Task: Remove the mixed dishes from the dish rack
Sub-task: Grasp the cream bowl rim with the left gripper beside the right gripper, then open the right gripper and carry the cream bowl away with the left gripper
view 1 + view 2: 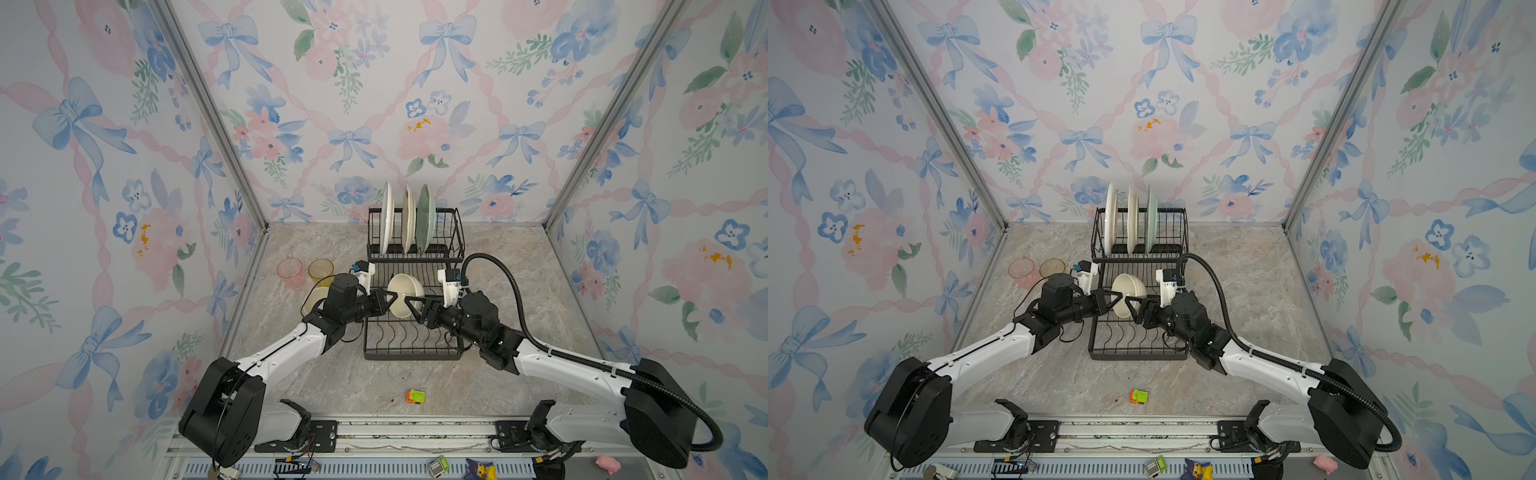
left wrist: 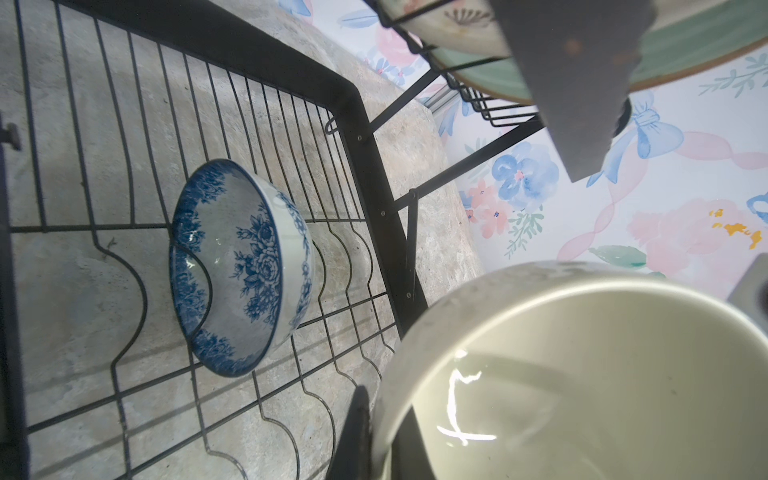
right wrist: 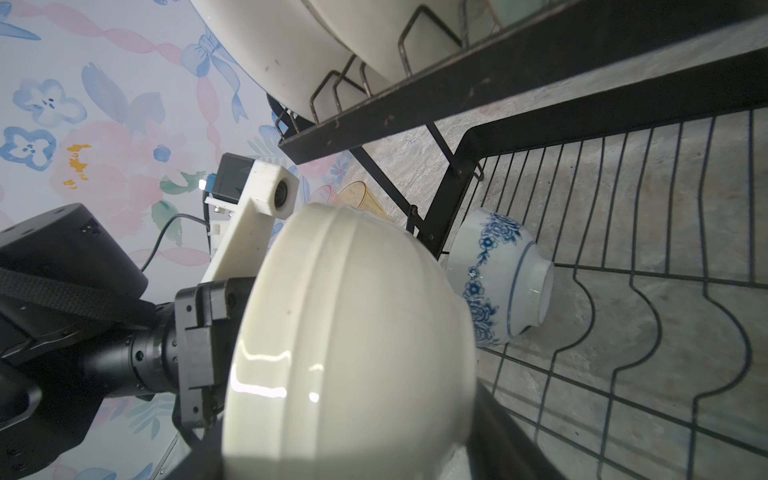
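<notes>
A white bowl (image 1: 405, 293) hangs tilted above the lower tray of the black wire dish rack (image 1: 411, 355), held by my left gripper alone. My left gripper (image 1: 392, 297) is shut on its rim, one finger (image 2: 357, 436) outside the wall and one inside. My right gripper (image 1: 411, 309) spans the bowl's outer body (image 3: 353, 332) and its jaws are opening to let it go. A blue-patterned bowl (image 2: 241, 266) leans on its side against a wire divider of the tray. Three plates, white (image 1: 386, 220), cream (image 1: 408, 220) and pale green (image 1: 426, 220), stand upright in the raised upper basket.
A pink tumbler (image 1: 291, 272) and an amber tumbler (image 1: 321, 270) stand on the marble table left of the rack. A pale round dish (image 1: 313, 297) shows partly under the left arm. A small orange-green toy block (image 1: 415, 396) lies near the front edge. Patterned walls close three sides.
</notes>
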You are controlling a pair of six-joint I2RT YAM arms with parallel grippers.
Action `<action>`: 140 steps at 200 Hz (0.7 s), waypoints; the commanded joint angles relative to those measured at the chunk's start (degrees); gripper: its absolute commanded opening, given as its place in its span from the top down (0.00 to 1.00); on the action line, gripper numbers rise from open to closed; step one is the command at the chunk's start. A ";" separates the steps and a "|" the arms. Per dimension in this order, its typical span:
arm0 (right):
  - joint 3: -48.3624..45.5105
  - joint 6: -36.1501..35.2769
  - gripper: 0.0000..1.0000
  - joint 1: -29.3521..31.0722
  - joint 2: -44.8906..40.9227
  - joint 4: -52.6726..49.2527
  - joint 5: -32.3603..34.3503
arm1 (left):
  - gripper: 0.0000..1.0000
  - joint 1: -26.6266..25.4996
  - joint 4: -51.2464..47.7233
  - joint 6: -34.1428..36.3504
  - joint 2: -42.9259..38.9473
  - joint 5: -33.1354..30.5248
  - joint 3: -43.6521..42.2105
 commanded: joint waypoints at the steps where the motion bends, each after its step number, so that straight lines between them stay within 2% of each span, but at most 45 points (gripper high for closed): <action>1: 2.70 -1.04 0.23 1.83 -0.31 2.90 -2.61 | 1.00 -0.29 1.30 -0.88 -1.57 0.08 -0.44; 30: 2.57 -2.44 0.06 1.92 -1.30 0.62 -0.18 | 1.00 -0.25 1.32 -1.06 -2.62 -0.90 -1.37; 51: 2.64 -3.80 0.00 2.08 -2.27 -1.30 1.10 | 1.00 0.33 1.15 -1.22 -3.39 -1.32 -2.38; 60: 2.80 -3.83 0.03 2.09 -2.67 -2.28 1.85 | 1.00 0.51 0.92 -1.31 -3.79 -1.48 -2.68; 94: 3.64 -10.00 0.03 2.78 -5.12 -7.60 7.04 | 1.00 1.41 -2.59 -0.52 -6.14 -3.03 -2.85; 140: 3.88 -15.81 0.03 2.80 -9.79 -12.43 14.00 | 1.00 3.02 -16.93 4.16 -13.61 -13.47 -0.62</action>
